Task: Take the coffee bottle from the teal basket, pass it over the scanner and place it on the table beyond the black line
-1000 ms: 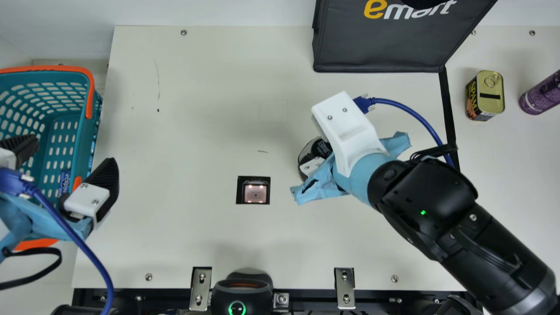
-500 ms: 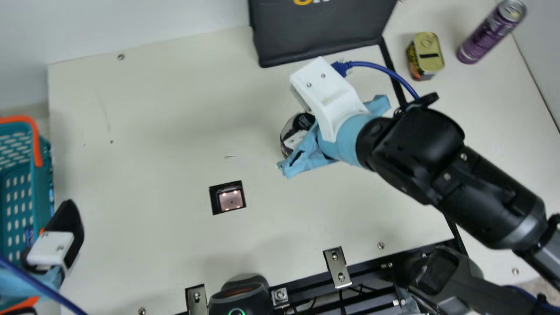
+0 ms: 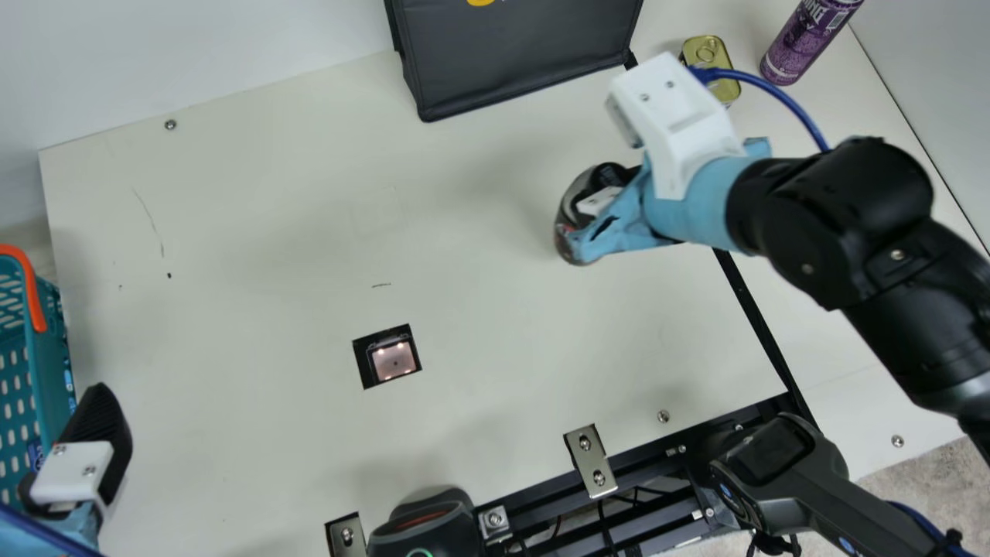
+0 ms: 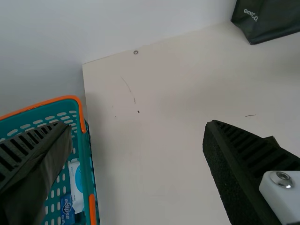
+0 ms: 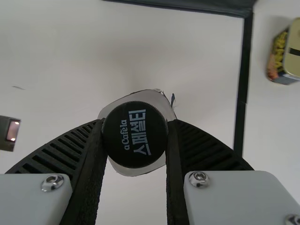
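Observation:
My right gripper [image 3: 615, 197] holds the coffee bottle [image 3: 568, 224] right of the scanner [image 3: 394, 360], on the near side of the black line [image 3: 750, 309]. In the right wrist view my right gripper [image 5: 135, 140] is shut on the bottle's black cap [image 5: 135, 133], the body beneath it. One finger of my left gripper [image 3: 97, 441] shows beside the teal basket [image 3: 54, 348]; in the left wrist view my left gripper [image 4: 136, 150] stands open with nothing between its fingers, one of them over the basket's side [image 4: 86, 164].
A dark bag [image 3: 518, 54] stands at the back. Beyond the line are a yellow-lidded can [image 3: 708, 54] and a purple can [image 3: 804, 42]. A handheld device [image 3: 781, 464] and metal brackets [image 3: 590, 460] sit along the front edge.
The camera has turned, shifting the whole picture. My right gripper has moved rightward with the bottle, farther from the scanner and closer to the black line.

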Controlling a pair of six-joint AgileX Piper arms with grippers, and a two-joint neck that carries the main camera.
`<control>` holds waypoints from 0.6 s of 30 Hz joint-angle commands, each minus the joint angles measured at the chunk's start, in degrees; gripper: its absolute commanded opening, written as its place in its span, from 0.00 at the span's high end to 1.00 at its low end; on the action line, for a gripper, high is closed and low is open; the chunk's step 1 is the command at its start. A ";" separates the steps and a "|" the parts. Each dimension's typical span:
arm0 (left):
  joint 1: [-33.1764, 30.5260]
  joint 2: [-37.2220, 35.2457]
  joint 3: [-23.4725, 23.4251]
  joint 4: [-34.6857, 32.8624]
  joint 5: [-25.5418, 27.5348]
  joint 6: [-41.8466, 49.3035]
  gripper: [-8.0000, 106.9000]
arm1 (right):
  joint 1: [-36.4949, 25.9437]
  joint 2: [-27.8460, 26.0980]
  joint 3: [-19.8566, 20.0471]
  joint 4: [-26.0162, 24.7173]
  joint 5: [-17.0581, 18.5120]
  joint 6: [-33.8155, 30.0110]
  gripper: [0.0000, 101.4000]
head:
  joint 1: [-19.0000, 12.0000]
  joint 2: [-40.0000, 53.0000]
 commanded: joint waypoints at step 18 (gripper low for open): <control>0.00 0.00 0.00 0.00 0.00 0.00 0.15 | -42.04 3.74 -1.99 15.42 0.52 -29.33 1.00 | -1.66 -0.13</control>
